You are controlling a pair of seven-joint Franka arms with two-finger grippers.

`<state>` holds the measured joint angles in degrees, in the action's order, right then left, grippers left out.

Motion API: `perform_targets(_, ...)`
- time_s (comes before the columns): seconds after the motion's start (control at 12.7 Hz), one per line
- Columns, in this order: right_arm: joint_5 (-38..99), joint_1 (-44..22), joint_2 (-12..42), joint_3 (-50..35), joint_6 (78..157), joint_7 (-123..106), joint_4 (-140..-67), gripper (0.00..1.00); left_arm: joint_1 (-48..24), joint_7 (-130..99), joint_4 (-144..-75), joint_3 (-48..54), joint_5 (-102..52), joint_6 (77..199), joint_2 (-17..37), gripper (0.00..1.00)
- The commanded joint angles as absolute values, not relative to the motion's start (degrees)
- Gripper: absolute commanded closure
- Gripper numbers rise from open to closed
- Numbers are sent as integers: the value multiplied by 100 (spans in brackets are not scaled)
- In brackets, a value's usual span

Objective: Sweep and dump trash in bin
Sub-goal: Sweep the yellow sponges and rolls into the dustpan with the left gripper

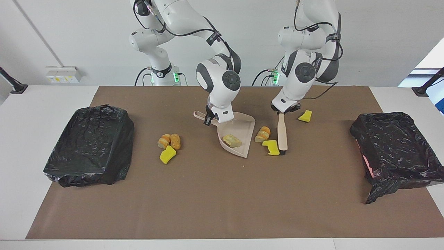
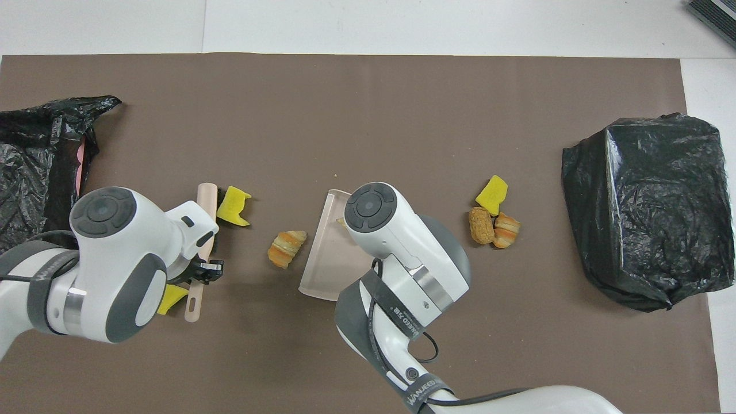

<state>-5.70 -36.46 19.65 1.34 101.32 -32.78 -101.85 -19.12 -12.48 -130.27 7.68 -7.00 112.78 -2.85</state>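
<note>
On the brown mat (image 1: 222, 194) in the middle of the counter (image 1: 34, 139), the left pincer (image 1: 285, 110) is pinched on the handle of the brush (image 1: 282, 133), whose bristle edge touches a yellow chunk (image 1: 271, 147) just beside the croissant piece (image 1: 262, 134) at the dustpan's mouth. The right pincer (image 1: 209, 119) is clamped on the dustpan's handle and holds the dustpan (image 1: 239, 133) with its lip on the mat and one bread-like piece (image 1: 231, 141) already inside.

The step in hand looks like sweeping the yellow chunk and the croissant piece into the pan. To do it well, the brush should stay low with its bristles on the mat and move straight toward the pan's open edge, so both pieces are pushed together and neither slips out past the brush's end. The right arm should keep the lip pressed flat, or the pieces may slide underneath it. A slow stroke suits light foam, which could bounce away.

Other trash is still loose: another yellow chunk (image 1: 305, 116) lies nearer the robots than the brush head, and a cluster of two bread pieces (image 1: 169, 141) and a third yellow chunk (image 1: 167, 155) sits toward the right arm's end. A black-lined bin (image 1: 90, 146) stands at that end and a second black-lined bin (image 1: 395, 149) at the left arm's end, so the task seems far from done.
</note>
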Motion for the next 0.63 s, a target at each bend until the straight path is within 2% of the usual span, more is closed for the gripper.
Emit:
perform_targets(0.0,-686,-3665,1890,123,10028,-3208,-10222,100,-2573,-1265,-13140,668,-1193,11189,-536,100)
perform_targets(0.16,-686,-3665,1881,123,10020,-3208,-10230,100,-3048,-1632,-12712,659,-1388,10856,-458,100)
perform_targets(0.24,-686,-3665,1881,123,10020,-3208,-10230,100,-3050,-1774,-12491,659,-1397,10750,-414,100)
perform_targets(0.55,-686,-3665,1890,123,10028,-3208,-10230,100,-2936,-2072,-12471,598,-1371,10083,-562,100)
